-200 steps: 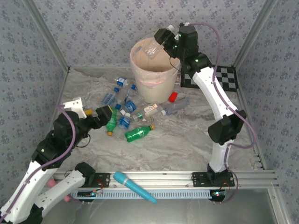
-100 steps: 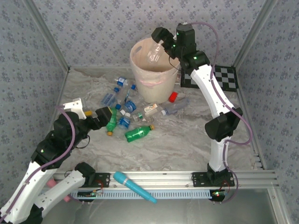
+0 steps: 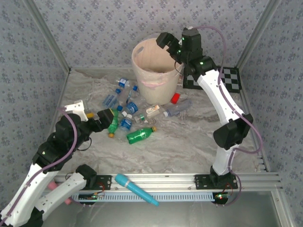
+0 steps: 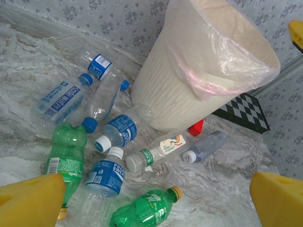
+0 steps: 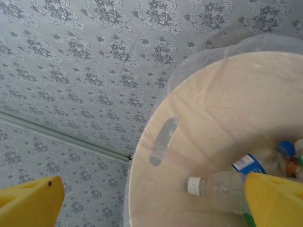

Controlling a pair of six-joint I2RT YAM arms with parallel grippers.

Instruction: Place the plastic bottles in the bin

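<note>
Both pairs of jaws wide, nothing gripped.
Near, left jaws are held high, short of a green bottle [image 4: 66, 151] among crowded plastic bottles [image 3: 125, 111] on the worktop [image 3: 189, 137]; neighbours could be pinched or rolled off. Far, right jaws are poised over the bin [image 3: 152, 90]; its liner [image 4: 215, 61] could be snagged.

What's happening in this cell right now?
Two arms are clearing plastic bottles into the bin. The right gripper hangs open and empty over the bin's mouth, with a few binned bottles lying inside. The left gripper is open too, held high beside the loose bottles on the table, holding nothing. Many bottles are not yet in the bin.
</note>
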